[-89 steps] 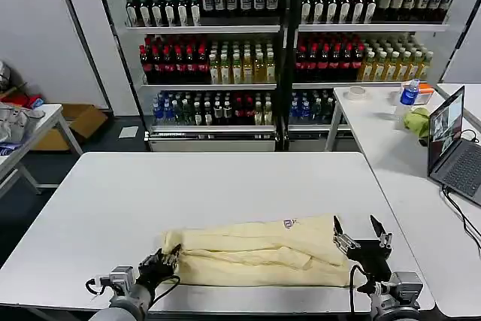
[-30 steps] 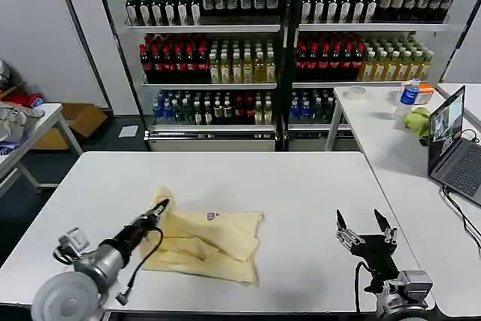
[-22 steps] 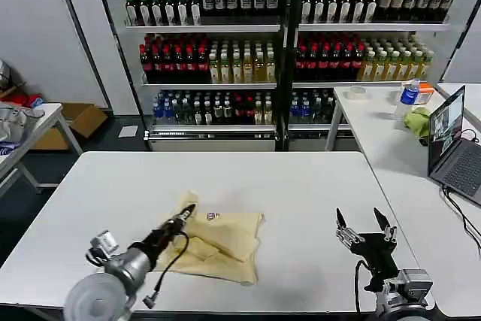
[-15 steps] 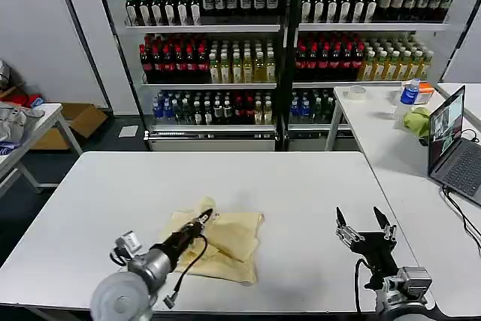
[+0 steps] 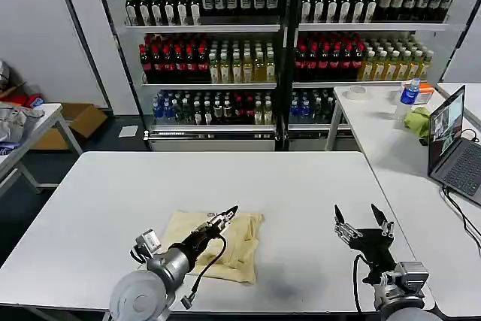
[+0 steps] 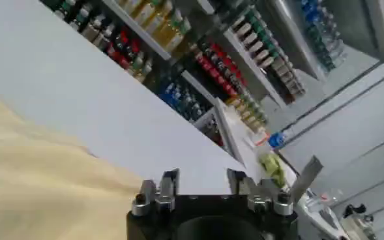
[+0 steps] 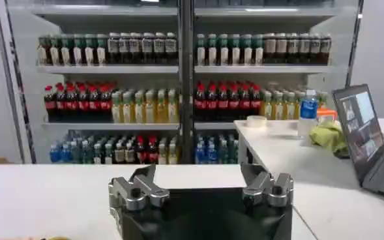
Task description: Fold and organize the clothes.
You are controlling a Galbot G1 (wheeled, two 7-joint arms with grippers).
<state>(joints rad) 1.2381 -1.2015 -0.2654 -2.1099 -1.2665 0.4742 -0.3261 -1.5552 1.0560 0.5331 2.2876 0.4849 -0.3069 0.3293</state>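
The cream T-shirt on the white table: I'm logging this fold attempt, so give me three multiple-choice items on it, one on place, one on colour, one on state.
1. Where does the left end effector sit?
A. over the T-shirt
B. by the laptop
C. off the table
2. What colour is the T-shirt?
A. green
B. pale yellow
C. red
3. How is the right end effector?
A. shut on the T-shirt
B. open, holding nothing
C. holding a bottle

Key: 1 A, its tip is above the bunched fabric; 2 B, plain cream cloth; 3 B, its fingers spread apart over bare table.
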